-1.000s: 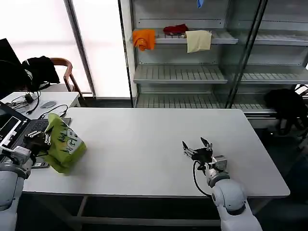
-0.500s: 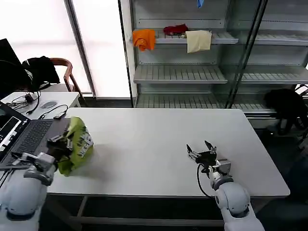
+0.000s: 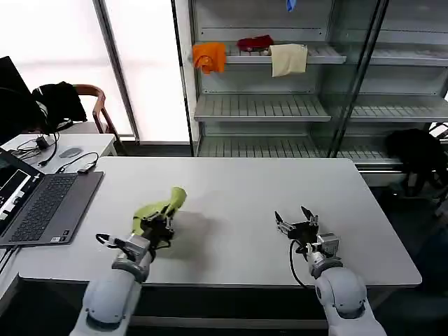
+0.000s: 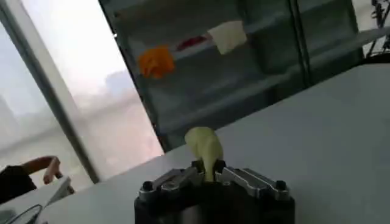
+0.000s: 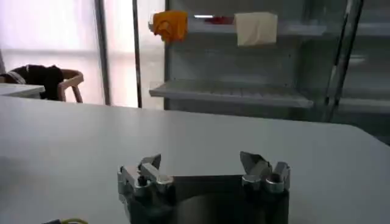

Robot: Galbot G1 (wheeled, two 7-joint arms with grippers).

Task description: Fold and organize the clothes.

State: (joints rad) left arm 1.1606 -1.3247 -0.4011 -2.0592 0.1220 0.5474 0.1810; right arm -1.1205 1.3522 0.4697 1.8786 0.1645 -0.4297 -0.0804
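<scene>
Lime-green T-shirt of thin soft fabric (image 3: 162, 207), bunched into a loose wad, pinched by the left gripper (image 3: 158, 227) over the near-left part of the wide white surface (image 3: 238, 196). From the left wrist view, left gripper (image 4: 209, 172) with fingers pressed together on a rounded green tuft (image 4: 205, 148) rising between them. Most of the shirt gathered around the gripper, one end lifted toward the middle of the surface; cannot tell how much of it rests on the surface. Right gripper (image 3: 297, 223) low over the near-right part, well apart from the shirt, fingers spread and holding nothing; same spread fingers in the right wrist view (image 5: 204, 173). Open grey laptop (image 3: 42, 207) on the left edge. Judged from this: folding not yet begun. Shirt neither spread flat nor creased, so laying out, smoothing, folding and placing all remain.
</scene>
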